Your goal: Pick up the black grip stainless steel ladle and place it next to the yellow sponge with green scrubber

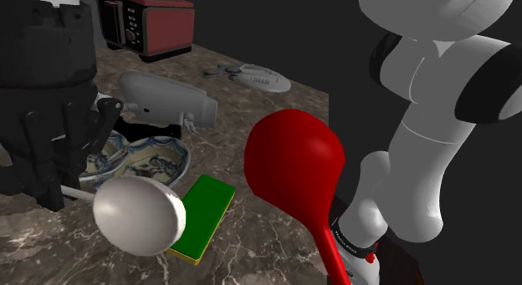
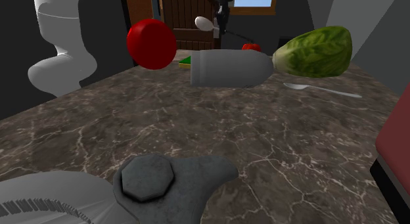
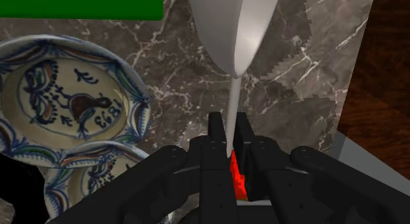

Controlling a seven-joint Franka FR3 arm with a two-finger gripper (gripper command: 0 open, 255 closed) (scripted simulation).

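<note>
My gripper (image 3: 228, 131) is shut on the thin grey handle of the ladle (image 3: 233, 25). The ladle's pale rounded bowl (image 1: 138, 215) sticks out beyond the fingertips. Its grip end sticks out on the other side of the black fingers (image 3: 213, 134). In the shoulder view the gripper (image 1: 60, 185) is the large black mass at the left, and the ladle bowl hangs just beside the left edge of the sponge (image 1: 203, 215), which has a green top and yellow sides. The sponge (image 3: 79, 4) lies flat on the marble counter, past the ladle bowl and to one side of it. Far off, the gripper (image 2: 221, 22) holds the ladle (image 2: 204, 22) above the counter.
Blue-and-white patterned bowls (image 1: 142, 158) sit under the gripper beside the sponge. A big red ladle (image 1: 293, 166) lies close to the arm. A grey cylinder (image 1: 163, 98), a red appliance (image 1: 150, 20), a lettuce (image 2: 312, 52) and a spoon (image 2: 325, 91) crowd the counter (image 1: 251, 116).
</note>
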